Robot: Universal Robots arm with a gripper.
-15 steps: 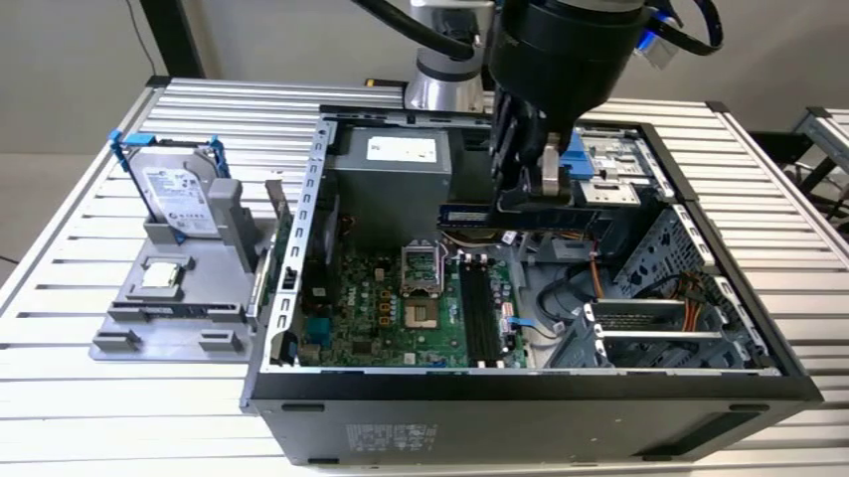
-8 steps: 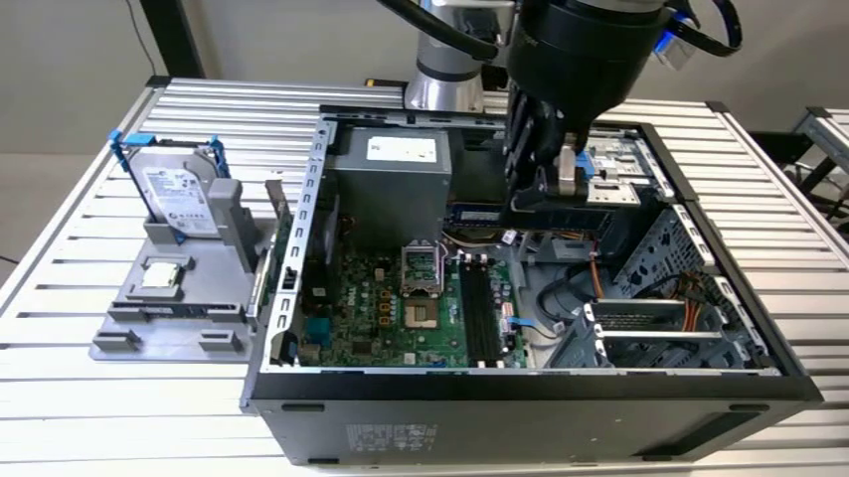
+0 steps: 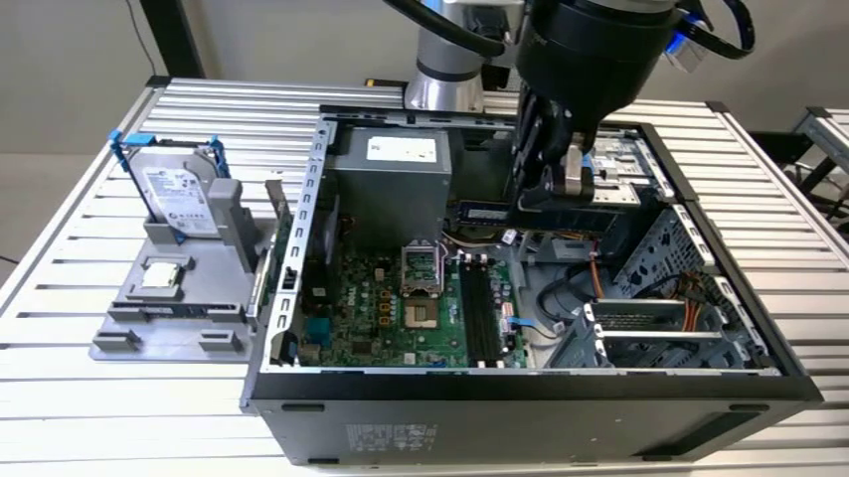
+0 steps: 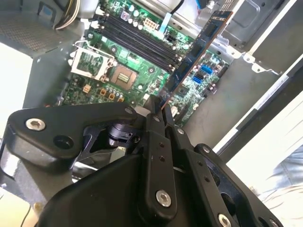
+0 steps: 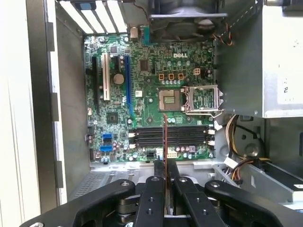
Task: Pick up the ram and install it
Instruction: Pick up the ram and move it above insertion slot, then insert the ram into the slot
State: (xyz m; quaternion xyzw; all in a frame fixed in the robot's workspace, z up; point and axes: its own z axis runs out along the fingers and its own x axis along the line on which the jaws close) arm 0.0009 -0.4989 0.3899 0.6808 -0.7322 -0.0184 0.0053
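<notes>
My gripper (image 3: 551,199) hangs inside the open computer case (image 3: 531,383), shut on the ram (image 3: 484,212), a long narrow circuit-board stick. In the second wrist view the ram (image 4: 196,52) juts out from between the fingertips of the gripper (image 4: 158,108), above the motherboard. The first wrist view shows the ram (image 5: 164,137) edge-on, over the black memory slots (image 5: 170,136), with the gripper (image 5: 164,164) closed on its middle. I cannot tell whether it touches the slots. In the exterior view the memory slots (image 3: 480,310) lie below the gripper.
The case walls, the power supply (image 3: 392,169), cables (image 3: 584,283) and the drive cage (image 3: 663,328) crowd around the motherboard (image 3: 385,308). At the exterior view's left, a grey holder (image 3: 166,308) on the slatted table carries a silver hard drive (image 3: 179,189) and a square processor chip (image 3: 162,275).
</notes>
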